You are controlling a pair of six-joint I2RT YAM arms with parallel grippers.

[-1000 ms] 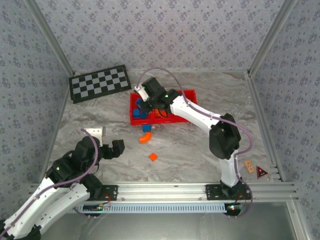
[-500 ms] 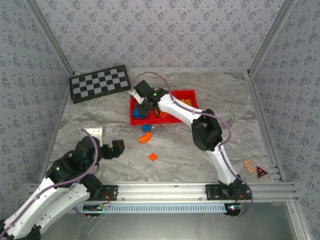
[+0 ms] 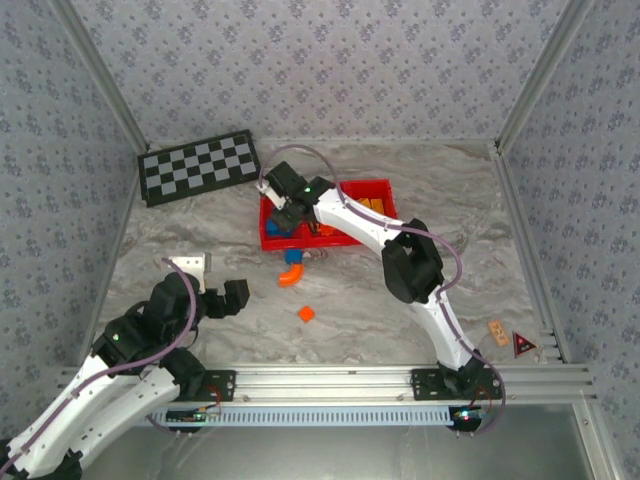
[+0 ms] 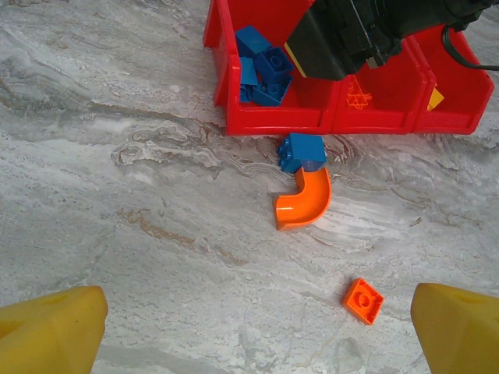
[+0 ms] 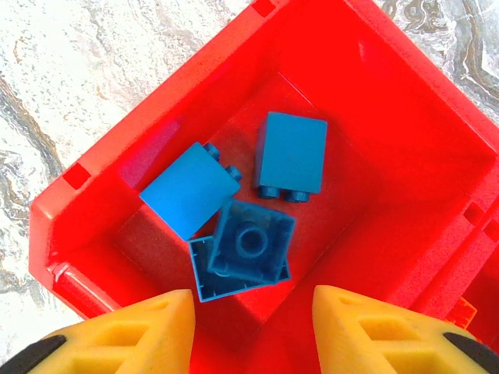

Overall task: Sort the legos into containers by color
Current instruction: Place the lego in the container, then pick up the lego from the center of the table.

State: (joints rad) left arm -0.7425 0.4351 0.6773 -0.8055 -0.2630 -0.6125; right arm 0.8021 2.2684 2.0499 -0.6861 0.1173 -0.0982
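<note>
My right gripper [image 5: 249,312] hangs open over the left compartment of the red tray [image 5: 390,101], with nothing between its yellow fingers. Below it lie several blue legos [image 5: 251,241], one stacked on another. In the top view the right gripper [image 3: 285,215] is over the tray's [image 3: 375,190] left end. On the table in front of the tray lie a blue lego [image 4: 302,151], a curved orange lego [image 4: 302,200] touching it, and a small flat orange lego [image 4: 362,300]. My left gripper [image 4: 257,335] is wide open above bare table, short of these pieces.
A black-and-grey checkerboard [image 3: 200,167] lies at the back left. The tray's middle compartment holds an orange piece [image 4: 357,97] and the right one a yellow piece [image 4: 435,99]. A small tag [image 3: 497,331] and a red triangle [image 3: 523,345] sit near the front right rail.
The right arm has moved down, lowering its gripper over the tray's left compartment. The left arm has not moved.
</note>
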